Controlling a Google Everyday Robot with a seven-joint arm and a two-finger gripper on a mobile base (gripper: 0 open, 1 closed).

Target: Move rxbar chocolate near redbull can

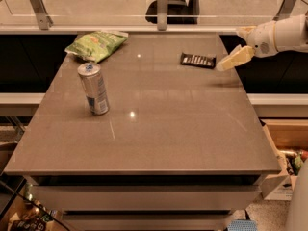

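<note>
The rxbar chocolate (198, 60), a flat black bar with white lettering, lies on the far right part of the brown table (159, 129). The redbull can (94, 88), silver and blue, stands upright on the left side of the table. My gripper (226, 64) comes in from the right on a white arm, its cream fingers (236, 58) pointing left and down just right of the bar, close to it but not holding it.
A green chip bag (96, 44) lies at the far left corner behind the can. A glass rail with metal posts (162, 1) runs along the back. Open boxes (288, 153) sit on the floor to the right.
</note>
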